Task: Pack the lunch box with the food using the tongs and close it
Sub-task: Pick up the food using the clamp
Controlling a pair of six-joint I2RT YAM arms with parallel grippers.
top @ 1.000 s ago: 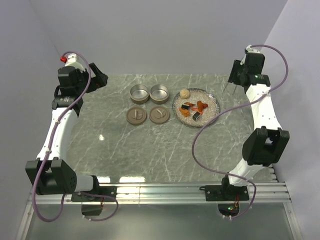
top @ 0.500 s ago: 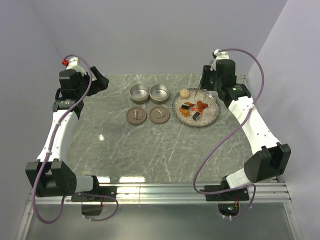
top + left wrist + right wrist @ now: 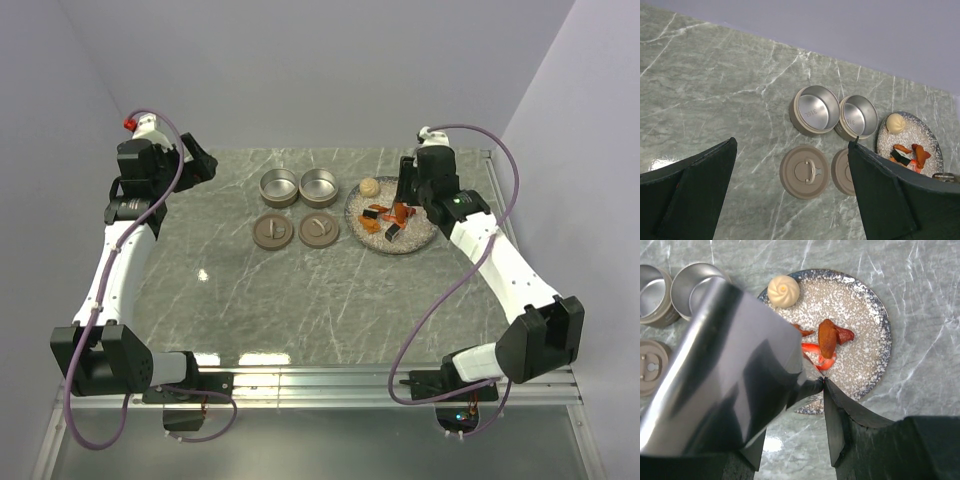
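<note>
Right wrist: gripper (image 3: 823,383), tongs (image 3: 730,365) above plate (image 3: 885,335)

Grey-green veined marble table (image 3: 300,290) is sitting between plain pale lilac walls (image 3: 330,70) on three sides. Glare spot (image 3: 203,274) is shining on its left half. Aluminium rail (image 3: 330,385) is running along the near edge.

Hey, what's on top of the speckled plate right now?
A beige ball, orange-red pieces and dark blocks lie on the plate. In the right wrist view the tongs cover the plate's left part, hiding the blocks there.
</note>
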